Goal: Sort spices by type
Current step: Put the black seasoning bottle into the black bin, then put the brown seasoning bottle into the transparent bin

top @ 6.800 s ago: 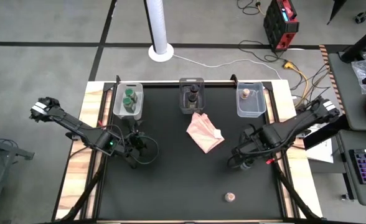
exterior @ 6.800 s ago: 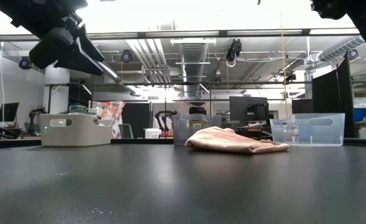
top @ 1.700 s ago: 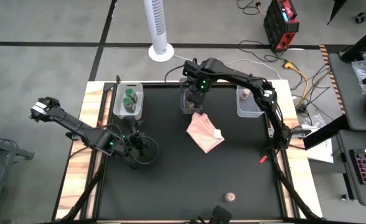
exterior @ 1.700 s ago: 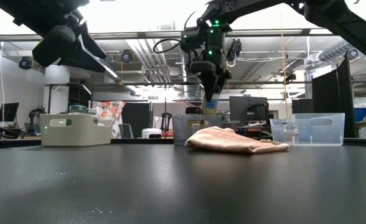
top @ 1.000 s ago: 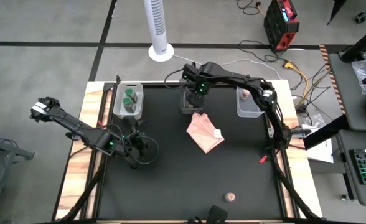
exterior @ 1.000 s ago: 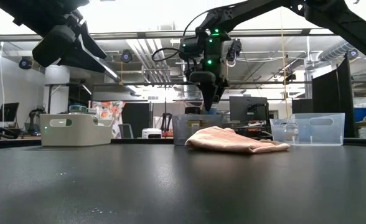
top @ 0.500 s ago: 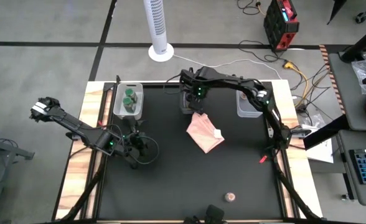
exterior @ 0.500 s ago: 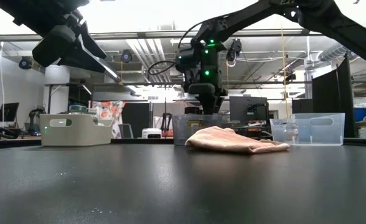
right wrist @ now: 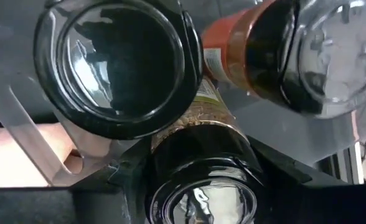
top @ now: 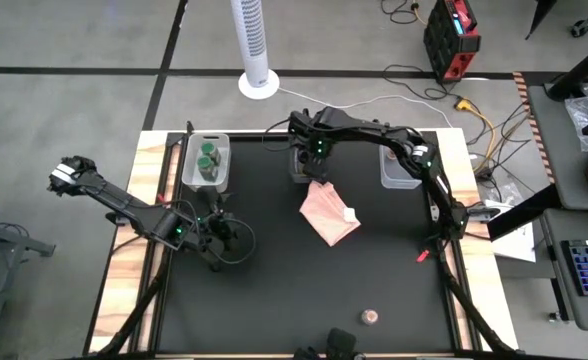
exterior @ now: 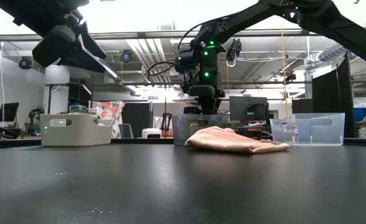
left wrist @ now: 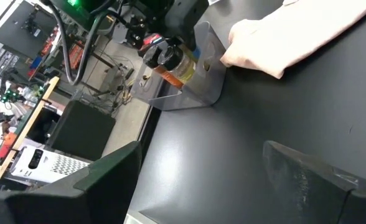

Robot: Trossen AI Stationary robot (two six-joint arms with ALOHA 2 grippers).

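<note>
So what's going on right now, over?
Right hand down in the middle clear plastic bin, closed on a dark-lidded spice jar. Left hand open, idle. Pink cloth beside bin, clear.

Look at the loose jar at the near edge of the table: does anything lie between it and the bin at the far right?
Nothing visible does. The loose jar stands alone on bare table; the pink cloth lies left of the straight path to the right bin.
</note>
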